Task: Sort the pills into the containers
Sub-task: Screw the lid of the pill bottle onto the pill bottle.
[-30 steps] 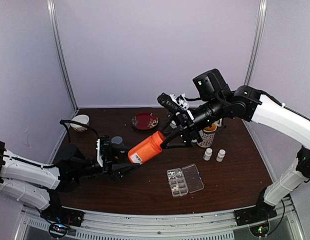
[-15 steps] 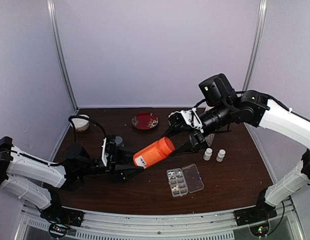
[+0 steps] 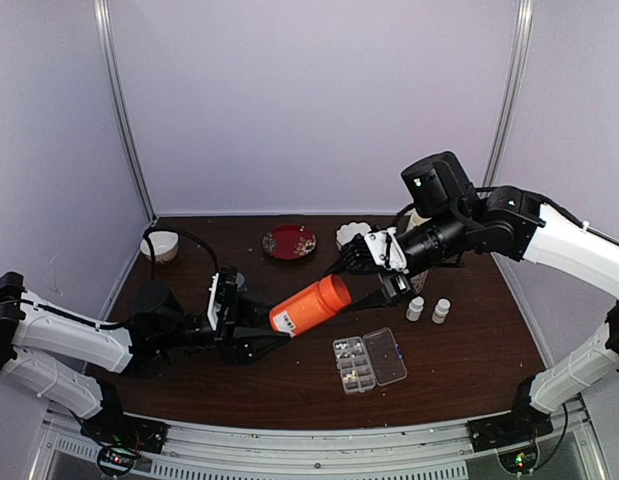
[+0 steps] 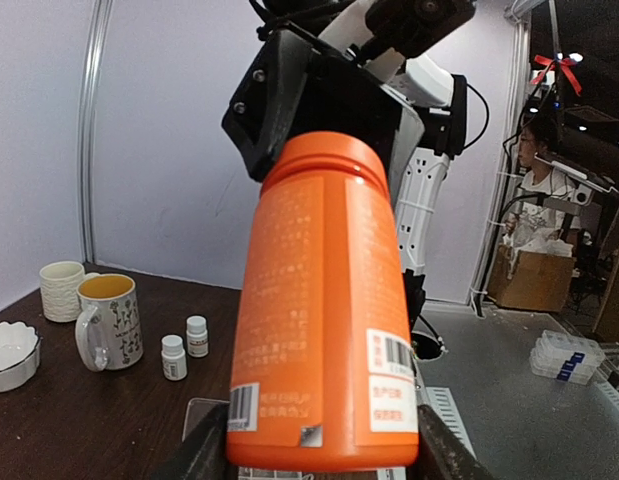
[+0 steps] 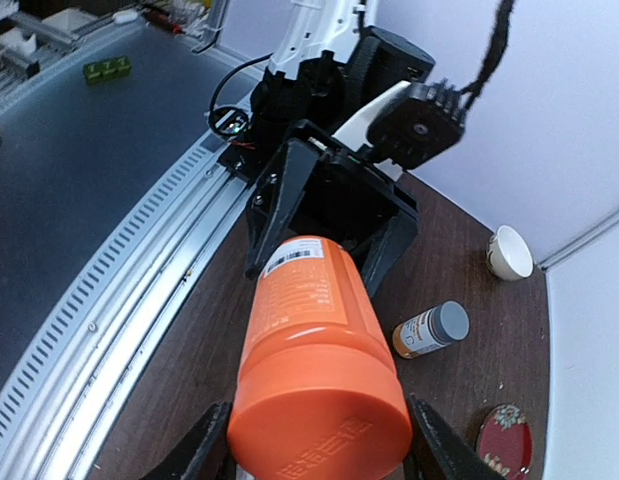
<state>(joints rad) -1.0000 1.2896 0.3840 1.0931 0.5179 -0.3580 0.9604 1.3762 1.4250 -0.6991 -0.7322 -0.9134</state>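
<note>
- You see the bottle (image 3: 309, 306) in the middle of the top view. It is tilted in the air, with the cap end up and to the right.
- The left gripper (image 3: 261, 332) pinches the bottle at its base. In the left wrist view one finger (image 4: 202, 455) stands at each lower side of it.
- The right gripper (image 5: 317, 455) pinches the cap end; its fingers (image 5: 211, 452) lie against both sides of the cap.
- The box (image 3: 342, 348) is below and right of the bottle, flat on the table (image 3: 469, 350), with its lid (image 3: 389, 356) open to the right.
- The pills (image 3: 356, 371) show as pale bits in the compartments (image 3: 351, 358) of the left half — how many, you cannot tell.
- Two white bottles (image 3: 416, 308) stand upright just right of the right gripper, near each other but apart.
- A red plate (image 3: 289, 242) is at the back of the table, above the bottle in the frame.
- A grey-capped bottle (image 5: 431, 330) stands upright at the right of the right wrist view.
</note>
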